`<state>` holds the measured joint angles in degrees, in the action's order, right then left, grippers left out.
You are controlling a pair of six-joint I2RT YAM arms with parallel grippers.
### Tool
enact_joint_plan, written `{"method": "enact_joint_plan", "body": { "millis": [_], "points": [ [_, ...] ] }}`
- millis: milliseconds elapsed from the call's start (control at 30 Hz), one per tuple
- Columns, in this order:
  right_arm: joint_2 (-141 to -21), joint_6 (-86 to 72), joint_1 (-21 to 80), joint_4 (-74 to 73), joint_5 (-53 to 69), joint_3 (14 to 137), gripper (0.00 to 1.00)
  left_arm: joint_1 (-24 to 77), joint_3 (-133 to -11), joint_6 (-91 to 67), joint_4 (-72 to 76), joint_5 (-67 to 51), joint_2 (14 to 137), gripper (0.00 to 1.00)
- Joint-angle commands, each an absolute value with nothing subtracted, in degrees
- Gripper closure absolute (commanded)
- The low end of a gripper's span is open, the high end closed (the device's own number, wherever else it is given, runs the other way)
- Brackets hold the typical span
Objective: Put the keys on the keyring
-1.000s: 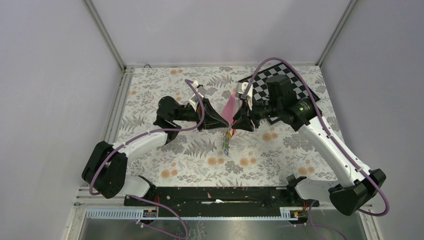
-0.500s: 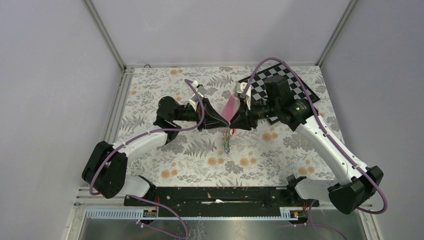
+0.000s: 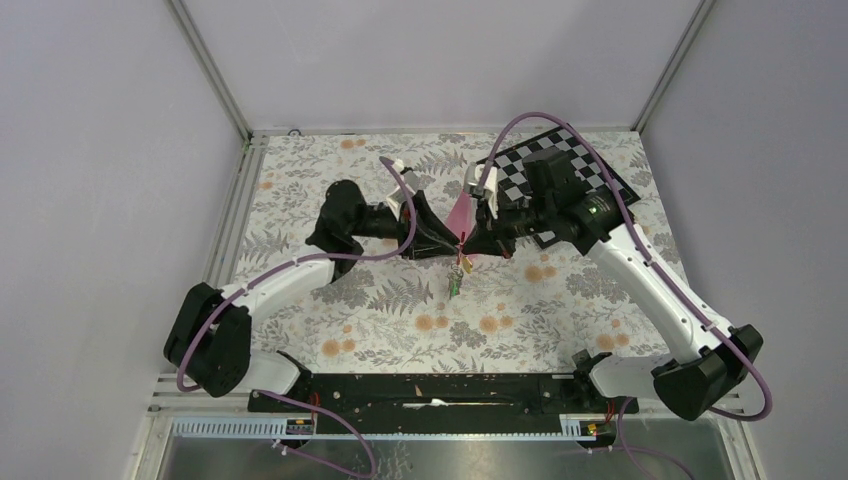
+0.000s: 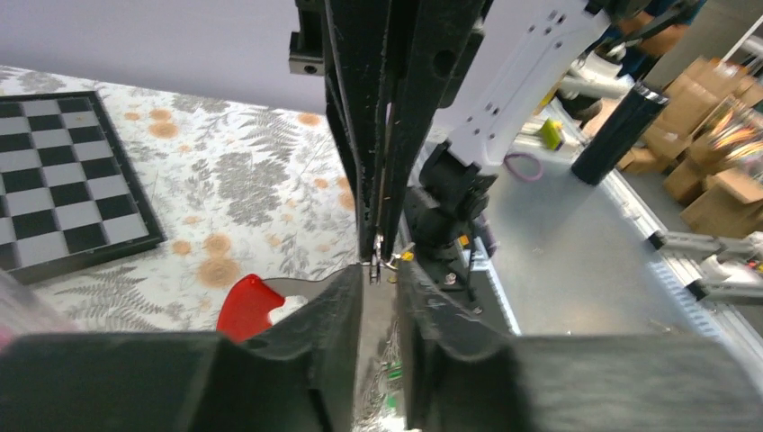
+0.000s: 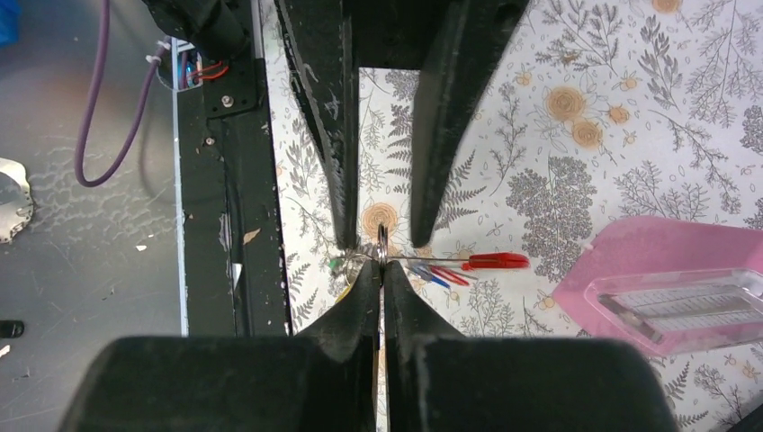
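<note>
A key on the keyring (image 5: 493, 261) shows edge-on as a thin grey bar with a red end, lifted above the mat. My right gripper (image 5: 381, 265) is shut on the keyring. Several keys (image 5: 441, 274) with blue, red and green heads dangle from it; in the top view the keys (image 3: 455, 281) hang below both grippers. My left gripper (image 4: 378, 274) is open, its fingers (image 5: 335, 135) standing on either side of the pinch without touching. In the left wrist view the red head of a key (image 4: 245, 306) pokes out left of my finger. The grippers meet tip to tip (image 3: 460, 246).
A pink case with a clear lid (image 3: 462, 212) stands just behind the grippers, also in the right wrist view (image 5: 666, 279). A black-and-white chessboard (image 3: 570, 170) lies at the back right. The black mounting rail (image 3: 430, 392) runs along the near edge of the flowered mat.
My right gripper has closed on the keyring. My left gripper, shut before, has opened and let go. Both arms shifted slightly; the keys still hang in the same place.
</note>
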<state>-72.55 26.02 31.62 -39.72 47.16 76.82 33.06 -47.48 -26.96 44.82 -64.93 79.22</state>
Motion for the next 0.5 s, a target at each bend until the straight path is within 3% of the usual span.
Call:
{"method": "enact_joint_plan", "body": {
  "millis": [0, 133, 300, 467],
  "points": [
    [-75.9, 29.4, 34.3, -47.6, 41.2, 82.9, 1.0, 33.2, -57.6, -6.2, 20.7, -66.9, 78.2, 0.62],
    [-77.1, 29.4, 35.2, -49.5, 39.0, 84.5, 1.0, 33.8, -61.7, 3.4, 9.9, -66.7, 79.2, 0.58],
    [-77.7, 28.8, 35.3, -49.4, 39.5, 85.7, 1.0, 34.7, -61.9, 4.3, 9.5, -66.7, 79.6, 0.64],
    [-77.8, 28.3, 35.3, -49.0, 40.4, 85.8, 1.0, 35.1, -61.5, 4.7, 9.6, -66.7, 79.7, 0.62]
  ]
}}
